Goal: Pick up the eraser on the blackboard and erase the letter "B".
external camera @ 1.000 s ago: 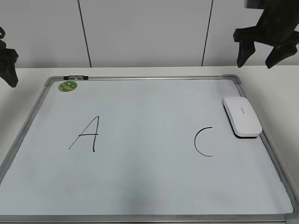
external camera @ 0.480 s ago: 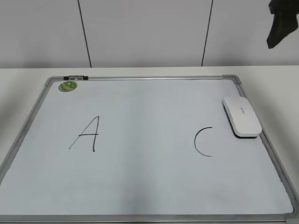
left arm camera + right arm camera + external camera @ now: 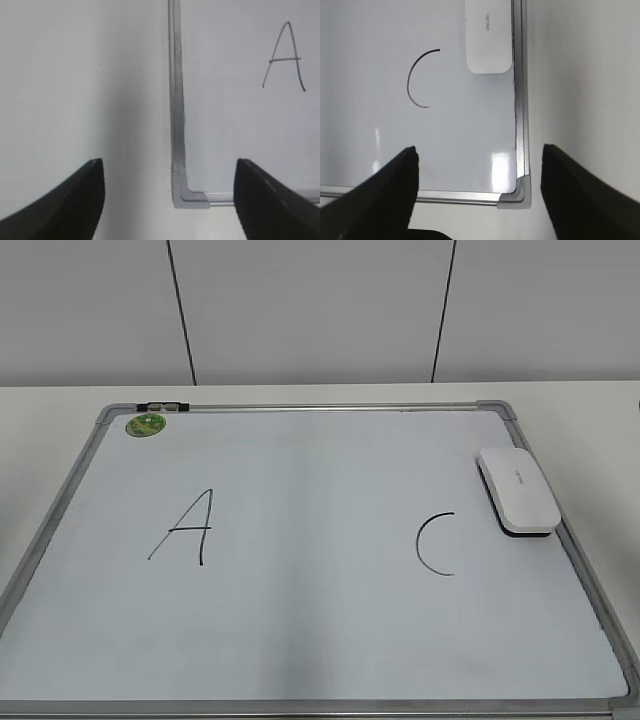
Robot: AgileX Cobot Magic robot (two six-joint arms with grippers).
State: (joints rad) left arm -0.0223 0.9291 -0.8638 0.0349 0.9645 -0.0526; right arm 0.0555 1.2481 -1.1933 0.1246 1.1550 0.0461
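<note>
The blackboard (image 3: 300,640) is a white board with a silver frame, lying flat on the table. The white eraser (image 3: 517,490) lies on its right edge, and shows in the right wrist view (image 3: 488,35). A black "A" (image 3: 188,528) and a curved "C" (image 3: 436,544) are drawn on the board. No letter "B" shows in any view. My left gripper (image 3: 167,200) is open and empty above the board's near left corner. My right gripper (image 3: 477,195) is open and empty above the near right corner. Neither gripper shows in the exterior view.
A small round green magnet (image 3: 145,424) sits at the board's far left corner, beside a small black clip (image 3: 162,406) on the frame. A white table (image 3: 590,410) surrounds the board. A panelled wall stands behind.
Both arms have left the exterior view: the left one was gone half a second ago, the right one rose out at the top right. The eraser and board have not moved.
</note>
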